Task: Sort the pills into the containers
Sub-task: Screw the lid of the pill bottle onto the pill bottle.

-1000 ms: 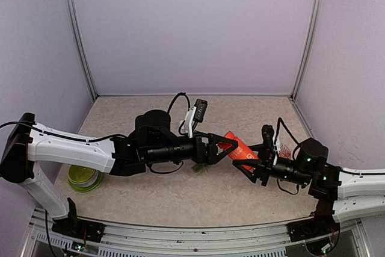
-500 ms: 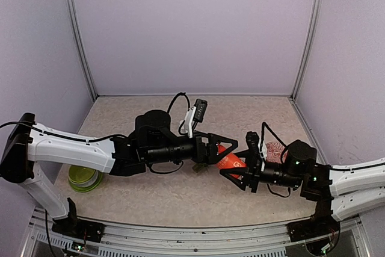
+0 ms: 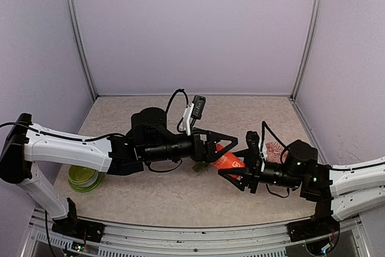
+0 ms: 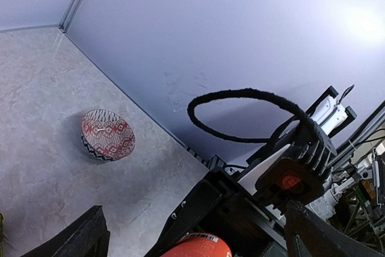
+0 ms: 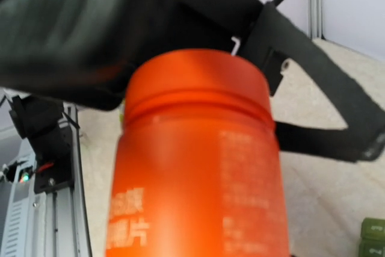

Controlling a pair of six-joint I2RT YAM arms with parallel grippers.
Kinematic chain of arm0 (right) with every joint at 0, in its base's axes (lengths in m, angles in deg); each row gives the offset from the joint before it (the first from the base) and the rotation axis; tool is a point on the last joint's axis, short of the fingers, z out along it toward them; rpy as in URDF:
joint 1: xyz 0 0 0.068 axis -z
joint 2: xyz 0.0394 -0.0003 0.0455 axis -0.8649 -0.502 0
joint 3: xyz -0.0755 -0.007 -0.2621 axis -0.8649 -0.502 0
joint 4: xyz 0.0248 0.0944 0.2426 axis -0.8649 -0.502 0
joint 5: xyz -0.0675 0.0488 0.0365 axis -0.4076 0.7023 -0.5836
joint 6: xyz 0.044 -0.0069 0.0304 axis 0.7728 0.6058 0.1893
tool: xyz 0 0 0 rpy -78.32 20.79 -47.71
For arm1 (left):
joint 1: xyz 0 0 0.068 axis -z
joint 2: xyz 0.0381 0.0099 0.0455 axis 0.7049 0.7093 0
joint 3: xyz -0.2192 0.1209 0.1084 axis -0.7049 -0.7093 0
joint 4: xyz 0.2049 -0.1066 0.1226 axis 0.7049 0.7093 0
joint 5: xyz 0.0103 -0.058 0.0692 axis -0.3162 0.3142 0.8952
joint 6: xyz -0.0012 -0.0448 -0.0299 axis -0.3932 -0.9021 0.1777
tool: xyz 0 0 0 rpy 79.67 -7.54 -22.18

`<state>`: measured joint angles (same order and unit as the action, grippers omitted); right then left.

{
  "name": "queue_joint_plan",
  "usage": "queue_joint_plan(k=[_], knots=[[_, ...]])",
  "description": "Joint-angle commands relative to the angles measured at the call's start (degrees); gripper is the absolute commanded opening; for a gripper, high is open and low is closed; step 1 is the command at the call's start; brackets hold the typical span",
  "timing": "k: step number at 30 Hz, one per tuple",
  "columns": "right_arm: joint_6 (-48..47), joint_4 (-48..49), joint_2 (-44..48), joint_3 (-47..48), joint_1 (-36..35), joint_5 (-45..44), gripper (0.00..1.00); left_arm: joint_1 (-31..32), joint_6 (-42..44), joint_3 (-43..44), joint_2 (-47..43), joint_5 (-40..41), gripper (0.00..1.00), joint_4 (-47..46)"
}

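At the middle of the table (image 3: 180, 200), toward its near edge:
- **Bottle:** one red cylindrical plastic bottle (image 3: 228, 159), pinched by the right gripper (image 3: 234, 154). It has just been carried leftward, and its cap now sits between the spread-wide fingers of the left gripper (image 3: 224, 150), probably for uncapping.
- **Containers:** one dark green plastic strip of containers (image 3: 197, 165), lying just beneath the left gripper.
- **Bowls:** one lime-green bowl (image 3: 83, 177) at the near-left corner, and one red-patterned bowl (image 4: 108, 135) toward the right edge.
- **Pills:** none visible.

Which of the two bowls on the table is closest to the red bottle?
The red-and-black patterned bowl, beside the right arm. The plain lime-green bowl sits far left, under the left arm.
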<state>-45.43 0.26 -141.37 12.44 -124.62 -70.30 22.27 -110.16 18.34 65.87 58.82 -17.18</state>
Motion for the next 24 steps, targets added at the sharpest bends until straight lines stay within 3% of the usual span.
queue_joint_plan(k=[1,11,24], knots=[[-0.5,1.5,5.3,-1.5,-0.6,-2.8,0.0,-0.4,0.5,-0.3,-2.2,-1.2,0.99,-2.4],[-2.7,-3.3,13.2,-2.8,-0.6,-13.0,0.01,-0.5,-0.7,0.0,-1.4,-3.2,0.99,-2.2],[-3.1,-4.7,4.2,0.3,-0.6,-8.9,0.0,-0.4,-0.7,0.7,-1.1,-3.8,0.99,-3.2]])
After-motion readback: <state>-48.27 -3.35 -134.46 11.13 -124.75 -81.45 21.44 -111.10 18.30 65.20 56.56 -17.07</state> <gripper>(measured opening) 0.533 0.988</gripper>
